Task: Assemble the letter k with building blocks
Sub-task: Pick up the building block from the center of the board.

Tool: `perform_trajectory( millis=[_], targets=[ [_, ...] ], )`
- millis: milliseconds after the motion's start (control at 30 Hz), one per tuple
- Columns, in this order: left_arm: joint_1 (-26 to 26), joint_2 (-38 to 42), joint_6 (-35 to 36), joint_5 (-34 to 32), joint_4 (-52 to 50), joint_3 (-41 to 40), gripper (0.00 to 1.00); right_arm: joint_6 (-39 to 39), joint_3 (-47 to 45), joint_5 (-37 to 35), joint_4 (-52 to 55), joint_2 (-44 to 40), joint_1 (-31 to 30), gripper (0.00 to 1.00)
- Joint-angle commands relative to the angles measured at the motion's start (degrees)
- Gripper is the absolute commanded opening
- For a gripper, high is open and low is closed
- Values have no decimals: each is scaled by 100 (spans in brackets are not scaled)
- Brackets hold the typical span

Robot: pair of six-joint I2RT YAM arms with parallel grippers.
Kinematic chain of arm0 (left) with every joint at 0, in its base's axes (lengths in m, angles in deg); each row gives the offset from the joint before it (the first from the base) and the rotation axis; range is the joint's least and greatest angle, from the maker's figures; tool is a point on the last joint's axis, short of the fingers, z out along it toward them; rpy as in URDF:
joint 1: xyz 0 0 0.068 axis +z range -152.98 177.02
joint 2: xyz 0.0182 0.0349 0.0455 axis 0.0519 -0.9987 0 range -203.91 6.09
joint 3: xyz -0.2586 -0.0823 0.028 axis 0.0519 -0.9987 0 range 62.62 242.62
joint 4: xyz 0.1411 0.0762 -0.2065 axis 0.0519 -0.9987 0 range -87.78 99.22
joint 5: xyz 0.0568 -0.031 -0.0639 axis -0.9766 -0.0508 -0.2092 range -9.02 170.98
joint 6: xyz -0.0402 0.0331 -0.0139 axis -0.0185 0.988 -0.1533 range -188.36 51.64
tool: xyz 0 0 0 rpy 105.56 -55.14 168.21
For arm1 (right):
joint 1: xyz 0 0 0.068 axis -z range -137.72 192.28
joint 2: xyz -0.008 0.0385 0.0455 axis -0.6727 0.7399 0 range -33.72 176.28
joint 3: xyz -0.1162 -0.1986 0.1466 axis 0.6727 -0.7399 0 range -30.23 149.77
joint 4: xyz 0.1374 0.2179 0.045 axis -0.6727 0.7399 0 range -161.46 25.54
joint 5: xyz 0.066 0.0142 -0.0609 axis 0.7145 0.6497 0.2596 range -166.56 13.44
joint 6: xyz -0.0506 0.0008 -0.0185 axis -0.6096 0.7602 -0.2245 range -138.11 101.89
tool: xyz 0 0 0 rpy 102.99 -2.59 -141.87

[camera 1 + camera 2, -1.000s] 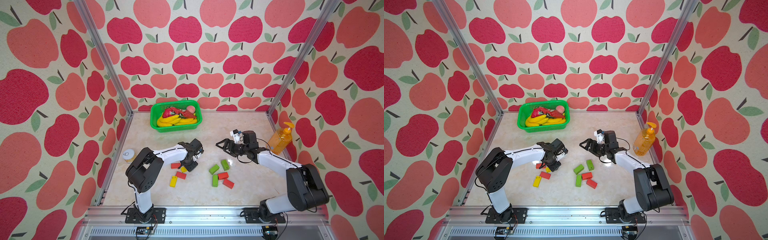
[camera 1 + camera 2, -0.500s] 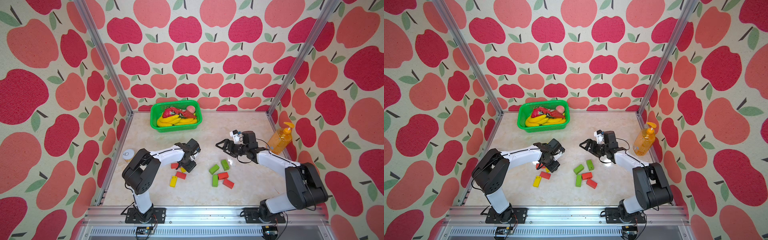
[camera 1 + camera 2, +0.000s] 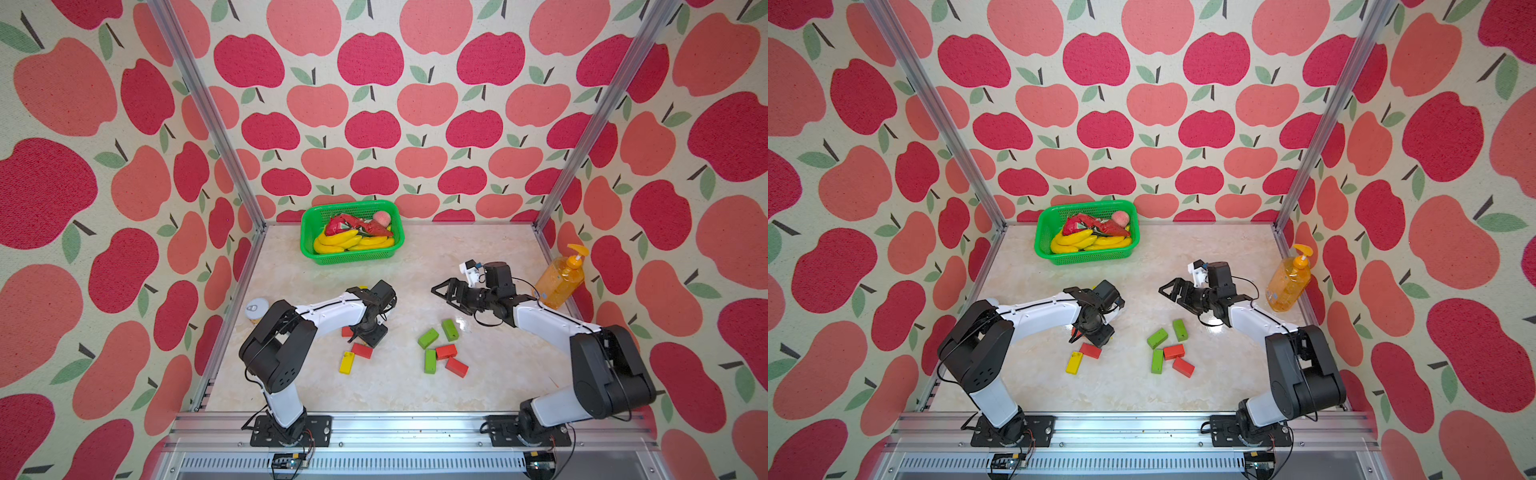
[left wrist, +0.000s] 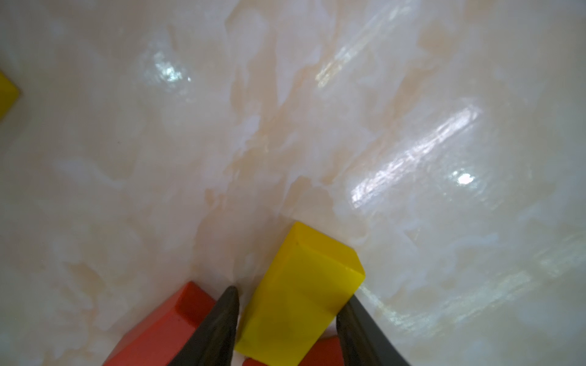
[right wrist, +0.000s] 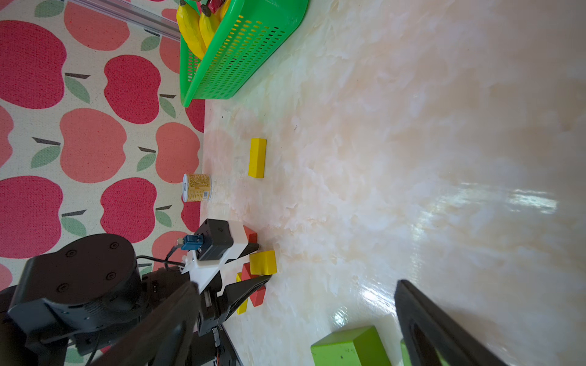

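- Left wrist view: a small yellow rectangular brick [image 4: 304, 269] sits between the fingers of the left claw [image 4: 292, 293], beside red bricks [image 4: 165, 329]; gripped or not, I cannot tell.
- Both top views: that claw largely hides this brick, low over the marbled counter [image 3: 415, 270].
- The right claw [image 3: 442, 290] hangs wide open, empty, near green bricks [image 3: 428, 338].

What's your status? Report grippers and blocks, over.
Left gripper fingers astride yellow block, grip unconfirmed. Right gripper open, empty, near green block. Red block crowds one finger.
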Motion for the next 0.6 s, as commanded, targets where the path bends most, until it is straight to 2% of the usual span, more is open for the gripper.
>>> perform_trajectory(
  millis=[0, 133, 267, 333, 433, 567],
  targets=[
    [50, -110, -35, -67, -186, 74, 48, -12, -16, -26, -48, 24, 41, 99],
    [81, -188, -62, 7, -169, 203, 47, -3, -7, -18, -43, 51, 38, 99],
    [78, -290, -183, 125, -193, 394, 32, -3, -10, -13, -48, 52, 37, 99],
    [80, -309, -332, 228, -157, 468, 29, -3, -12, -15, -41, 44, 37, 99],
    [77, -304, -637, 330, -98, 572, 29, -18, -12, -18, -31, 29, 37, 99],
    [94, -236, -1282, 108, -154, 698, 30, -12, -7, -26, -35, 34, 37, 99]
  ],
)
